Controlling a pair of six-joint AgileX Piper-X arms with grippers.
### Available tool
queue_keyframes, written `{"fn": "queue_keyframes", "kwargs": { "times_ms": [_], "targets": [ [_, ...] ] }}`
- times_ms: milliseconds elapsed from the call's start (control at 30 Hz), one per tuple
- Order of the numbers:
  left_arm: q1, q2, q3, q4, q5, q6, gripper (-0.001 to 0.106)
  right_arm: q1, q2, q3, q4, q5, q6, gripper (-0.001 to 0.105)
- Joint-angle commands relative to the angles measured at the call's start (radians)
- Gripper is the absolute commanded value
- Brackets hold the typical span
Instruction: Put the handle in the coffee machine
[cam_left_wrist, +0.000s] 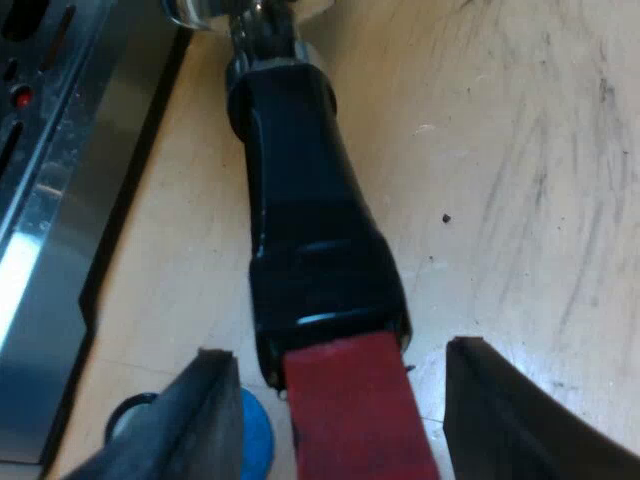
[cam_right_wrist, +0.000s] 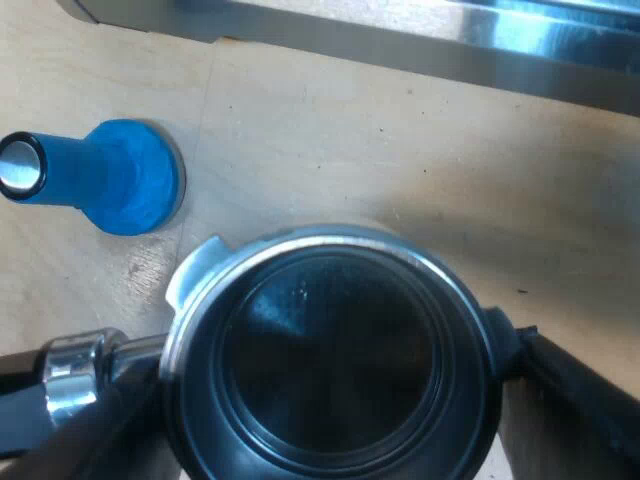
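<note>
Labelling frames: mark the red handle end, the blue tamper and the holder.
red handle end (cam_left_wrist: 358, 410), left wrist view, flat red face.
blue tamper (cam_right_wrist: 133, 190), right wrist view, blue base.
holder (cam_right_wrist: 322, 238), right wrist view, metal rim.

Blue tamper on the bench, wide round end down on the wood, narrower blue neck ending in a dark-rimmed cap with a silvery centre. Bench is pale wood with faint grain. Bare stretch has grey scuffs and scratches, plus one small dark speck. No bench edge in view.
</note>
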Motion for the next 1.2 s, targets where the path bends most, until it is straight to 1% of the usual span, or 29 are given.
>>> {"fn": "queue_keyframes", "kwargs": {
  "times_ms": [33,200,300,433,867,900,933,967,1000,1100,1167,1200],
  "targets": [
    [-0.005,0.016,-0.004,-0.023,-0.006,0.001,0.049,-0.002,-0.017,-0.015,-0.026,-0.014,0.008,0.000],
    [-0.005,0.017,-0.004,-0.058,-0.015,0.006,0.049,-0.002,-0.017,-0.015,-0.025,-0.014,0.008,0.000],
    [-0.005,0.017,-0.004,-0.047,-0.022,0.005,0.048,-0.002,-0.017,-0.015,-0.025,-0.014,0.008,0.000],
    [-0.005,0.017,-0.004,-0.023,-0.049,0.010,0.045,-0.002,-0.017,-0.015,-0.025,-0.014,0.008,0.000],
    [-0.005,0.017,-0.004,-0.019,-0.050,0.019,0.045,-0.002,-0.017,-0.015,-0.025,-0.014,0.008,0.000],
    [-0.005,0.017,-0.004,-0.019,-0.050,0.019,0.043,-0.002,-0.017,-0.015,-0.025,-0.017,0.008,0.000],
    [-0.005,0.017,-0.004,-0.019,-0.050,0.019,0.038,-0.002,-0.017,-0.015,-0.025,-0.018,0.008,0.000],
    [-0.005,0.017,-0.004,-0.019,-0.050,0.019,0.037,-0.002,-0.017,-0.015,-0.025,-0.018,0.008,0.000],
    [-0.005,0.017,-0.004,-0.017,-0.050,0.019,0.025,-0.002,-0.017,-0.015,-0.025,-0.018,0.008,0.000],
    [-0.005,0.017,-0.004,-0.017,-0.050,0.019,0.005,-0.002,-0.017,-0.015,-0.025,-0.021,0.008,0.000],
    [-0.005,0.017,-0.004,-0.017,-0.050,0.019,0.000,-0.002,-0.017,-0.015,-0.025,-0.021,0.008,0.000],
    [-0.005,0.017,-0.004,-0.017,-0.050,0.019,0.000,-0.002,-0.017,-0.015,-0.025,-0.021,0.008,0.000]
  ]
}}
